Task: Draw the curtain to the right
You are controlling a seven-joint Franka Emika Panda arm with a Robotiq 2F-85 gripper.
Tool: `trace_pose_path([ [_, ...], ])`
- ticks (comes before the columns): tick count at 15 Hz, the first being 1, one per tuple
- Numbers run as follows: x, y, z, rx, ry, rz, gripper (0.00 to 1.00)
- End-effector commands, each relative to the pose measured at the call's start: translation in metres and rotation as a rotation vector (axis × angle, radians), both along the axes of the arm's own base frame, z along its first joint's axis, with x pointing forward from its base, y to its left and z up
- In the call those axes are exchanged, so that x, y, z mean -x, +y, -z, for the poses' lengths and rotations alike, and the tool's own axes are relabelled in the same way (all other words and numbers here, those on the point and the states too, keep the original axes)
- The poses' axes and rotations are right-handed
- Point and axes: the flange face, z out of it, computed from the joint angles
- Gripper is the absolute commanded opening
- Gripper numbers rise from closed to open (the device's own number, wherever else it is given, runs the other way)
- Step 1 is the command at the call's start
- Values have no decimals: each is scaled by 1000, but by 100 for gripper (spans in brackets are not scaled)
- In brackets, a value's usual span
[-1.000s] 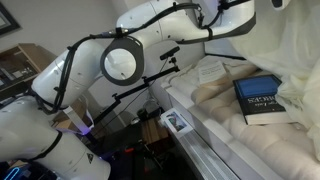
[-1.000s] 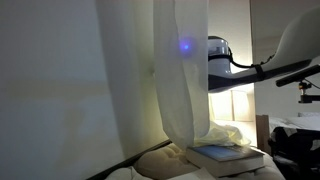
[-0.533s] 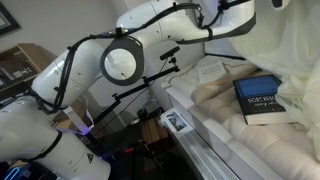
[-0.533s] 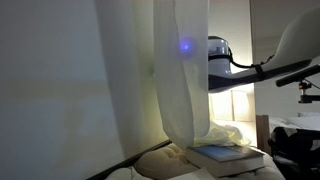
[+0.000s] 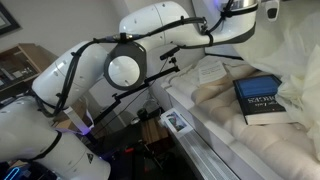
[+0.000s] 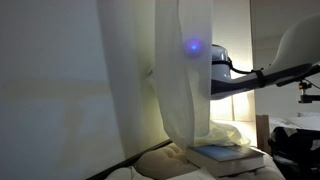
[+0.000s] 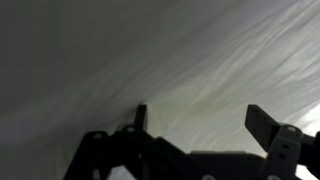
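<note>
The sheer cream curtain (image 6: 185, 80) hangs in soft vertical folds in the middle of an exterior view and fills the right side of an exterior view (image 5: 297, 55). In the wrist view the curtain (image 7: 170, 60) fills the picture just ahead of my gripper (image 7: 200, 115). Its two dark fingers stand wide apart with nothing between them. In an exterior view my gripper (image 5: 266, 9) is at the top edge, right by the curtain. A blue light on the arm glows through the fabric (image 6: 192, 47).
A dark-blue book (image 5: 260, 100) lies on the ribbed cream cushion (image 5: 235, 135) below the curtain; the book also shows in an exterior view (image 6: 225, 155). My white arm (image 5: 120, 65) spans the scene. Dark stands and cables (image 5: 150, 100) are beside the cushion.
My arm has shifted a little toward the curtain. The blue light seen through the fabric has moved slightly to the right. The curtain hangs much as before.
</note>
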Motion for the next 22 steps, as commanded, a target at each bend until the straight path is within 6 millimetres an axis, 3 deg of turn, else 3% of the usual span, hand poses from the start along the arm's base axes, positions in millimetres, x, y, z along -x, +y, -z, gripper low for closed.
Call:
trace_pose_path([
  [1,-4,6,7,-102,1,-174,100],
  [6,-2,13,21,-238,11,-415,100],
  [11,6,22,47,-389,49,-632,100],
  [13,12,39,44,-415,79,-733,100],
  [14,21,65,51,-424,87,-788,100],
  [17,39,102,44,-431,103,-925,100],
  [20,61,134,46,-395,147,-1045,100],
  [22,77,141,50,-356,174,-1120,100],
])
